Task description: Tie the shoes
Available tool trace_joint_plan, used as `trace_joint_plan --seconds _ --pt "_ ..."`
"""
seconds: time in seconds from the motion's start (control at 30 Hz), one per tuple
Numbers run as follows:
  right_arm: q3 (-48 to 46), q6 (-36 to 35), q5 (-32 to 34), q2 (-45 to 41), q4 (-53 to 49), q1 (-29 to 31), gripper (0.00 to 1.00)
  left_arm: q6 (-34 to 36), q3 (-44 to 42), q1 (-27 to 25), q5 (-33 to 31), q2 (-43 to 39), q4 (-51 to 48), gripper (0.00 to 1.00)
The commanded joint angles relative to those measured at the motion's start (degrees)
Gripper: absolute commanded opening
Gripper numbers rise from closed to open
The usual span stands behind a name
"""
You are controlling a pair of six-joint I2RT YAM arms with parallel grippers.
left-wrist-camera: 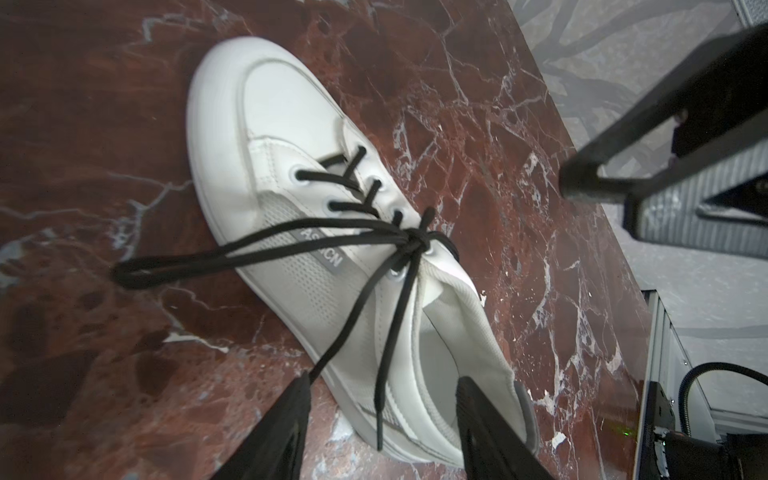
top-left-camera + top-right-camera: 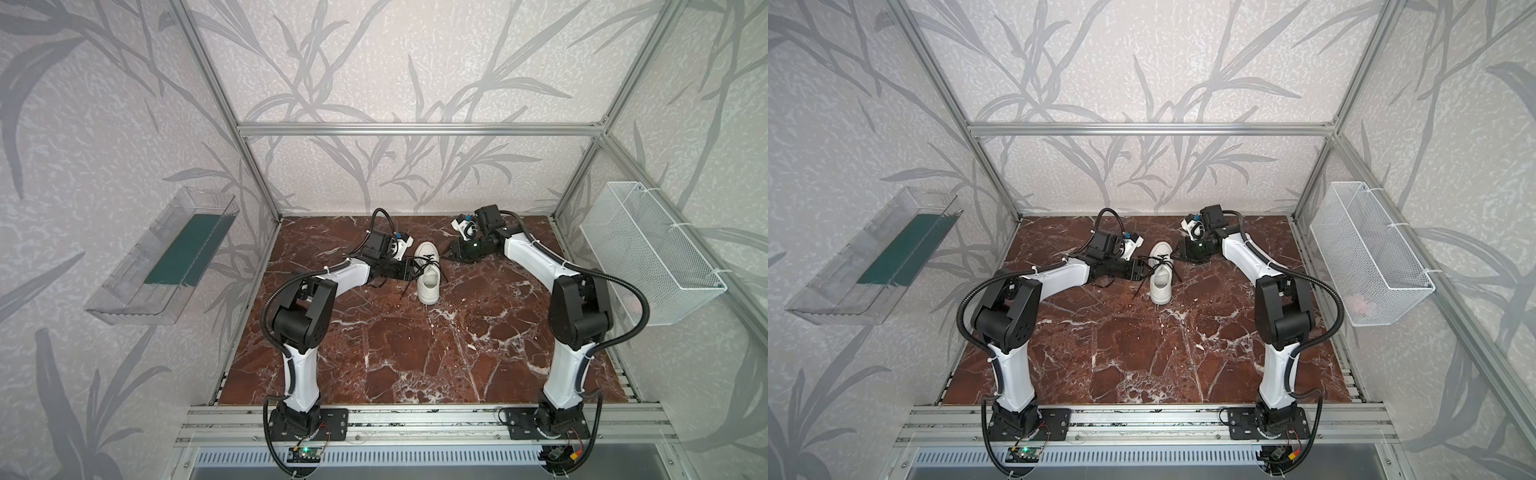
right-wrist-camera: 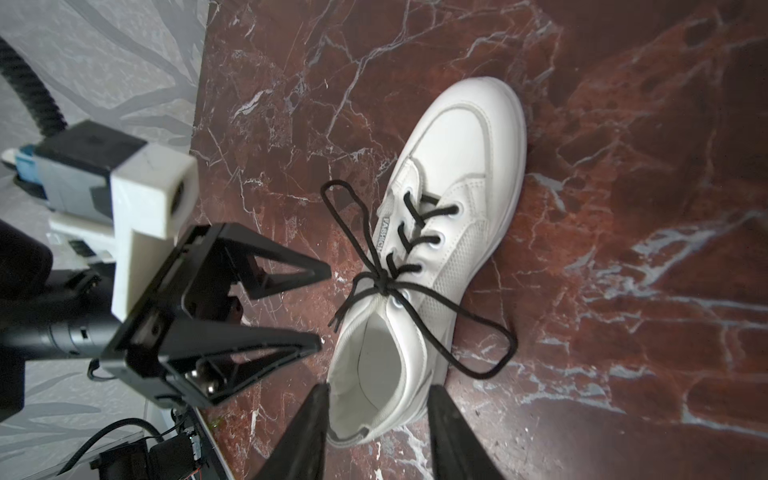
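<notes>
Sneaker point(image 2: 429, 274): white low-top w/ thin black laces point(image 3: 384, 286) knotted in a bow, two loops splayed, lying on red marble table point(image 2: 415, 353). Left gripper point(image 3: 320, 299) just beside it, jaws spread, empty. Right gripper point(image 1: 582, 191) near the other side, jaws apart, holding nothing.
</notes>
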Motion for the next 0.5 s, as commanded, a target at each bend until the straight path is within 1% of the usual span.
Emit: trace_joint_plan --seconds 0.0,0.2,0.4,0.47 --pt "3.43 -2.01 2.29 2.52 -4.57 1.25 0.40 -2.84 -0.50 -0.31 1.90 -1.84 4.75 0.55" --pt "7.64 -2.32 2.34 5.69 -5.20 3.16 0.37 -3.69 -1.45 -0.31 2.35 -1.12 5.61 0.47" --pt "12.21 -2.32 1.90 8.96 -6.71 4.09 0.35 -4.04 -2.53 -0.16 2.52 -0.80 6.05 0.46" --pt "13.53 -2.67 1.96 9.65 -7.34 4.40 0.34 -4.51 -2.44 -0.22 2.71 -0.20 5.86 0.44"
